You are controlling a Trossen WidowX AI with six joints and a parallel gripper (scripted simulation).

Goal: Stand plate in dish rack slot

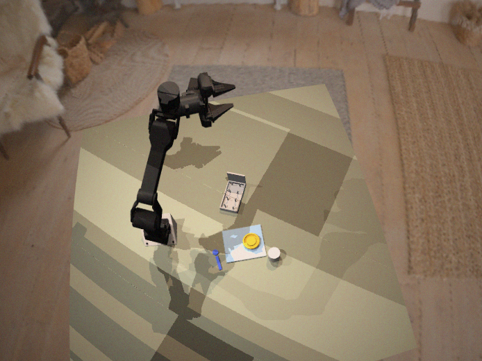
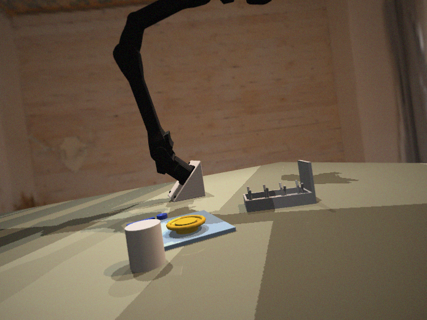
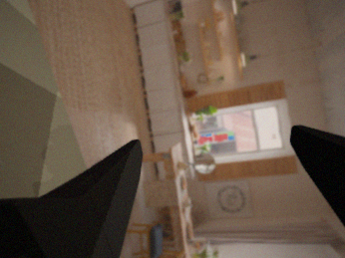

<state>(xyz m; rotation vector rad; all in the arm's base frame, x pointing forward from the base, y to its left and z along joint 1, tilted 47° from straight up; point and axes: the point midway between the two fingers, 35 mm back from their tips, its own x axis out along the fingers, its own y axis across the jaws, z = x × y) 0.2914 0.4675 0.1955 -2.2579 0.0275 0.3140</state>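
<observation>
Surface: olive-striped, on wooden floor | tool: jaws apart, empty, high near far edge | plate: flat on blue mat, well below, near middle of surface | rack: between them

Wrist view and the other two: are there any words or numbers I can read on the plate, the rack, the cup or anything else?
None to read.
Plate, rack, cup, mat and spoon: plain, no writing.
Round sign on the far wall in the wrist view: too blurred to read.
Open hand: plain black, no label.
</observation>
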